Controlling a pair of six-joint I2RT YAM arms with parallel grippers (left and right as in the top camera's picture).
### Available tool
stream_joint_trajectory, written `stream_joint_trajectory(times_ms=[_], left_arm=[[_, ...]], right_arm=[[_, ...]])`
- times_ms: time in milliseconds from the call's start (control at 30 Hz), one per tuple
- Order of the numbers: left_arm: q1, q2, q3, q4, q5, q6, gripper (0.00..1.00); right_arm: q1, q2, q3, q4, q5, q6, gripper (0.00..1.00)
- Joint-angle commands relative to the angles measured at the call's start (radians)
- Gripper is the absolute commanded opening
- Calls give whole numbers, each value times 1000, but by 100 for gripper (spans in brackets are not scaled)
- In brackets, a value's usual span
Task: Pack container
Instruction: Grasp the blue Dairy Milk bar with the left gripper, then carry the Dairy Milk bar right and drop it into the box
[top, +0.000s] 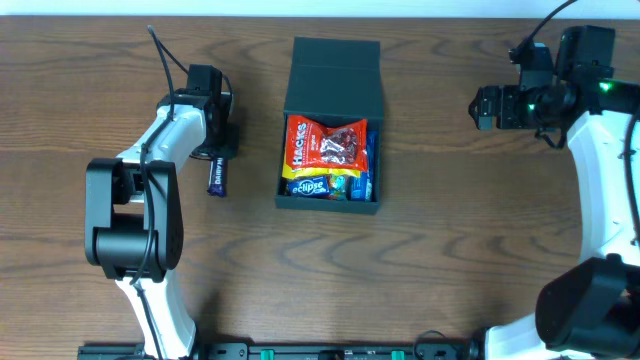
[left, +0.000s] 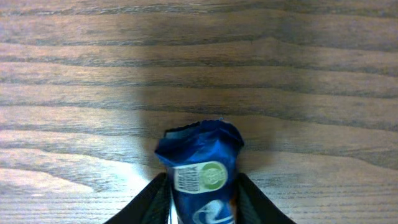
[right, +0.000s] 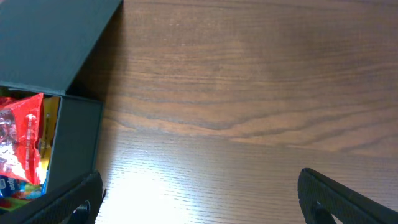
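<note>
Left gripper (left: 202, 185) narrow, jaws pinching the blue foil snack packet (left: 200, 158) lengthwise. The dark teal rectangular container (top: 333, 70), lid up, lies to its right, nearer this arm than the wide-open right gripper (right: 199, 186).

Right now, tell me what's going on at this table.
The left gripper is closed on a blue snack packet lying on the table, left of the open teal container. The container already holds a red Hacks bag and an Eclipse pack. The right gripper hangs open and empty.
</note>
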Motion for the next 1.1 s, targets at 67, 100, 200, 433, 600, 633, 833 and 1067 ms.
stream_joint_trajectory(times_ms=[67,100,200,433,600,633,833,1067], left_arm=[[-4,-8,-7,0,10,-7,29],[-4,-8,-7,-1,10,-13,26],[-4,-8,-6,-8,10,-16,19],[-4,-8,93,-112,9,-16,6],[-7,-8,272,-241,10,-15,6],[-11,-8,313,-270,10,-15,6],[-105,-8,478,-344,54,-41,6],[-321,-8,495,-228,221,-315,6]], right_arm=[[-7,0,-6,-3,-12,-16,99],[-7,0,-6,-3,-12,-16,99],[-8,0,-6,-2,-12,-15,99],[-13,-3,-6,2,-11,-16,99],[-29,-3,-6,25,-11,-15,99],[-35,-3,-6,30,-11,-15,99],[-102,-3,-6,47,-11,16,99],[-215,-3,-6,47,-12,84,99]])
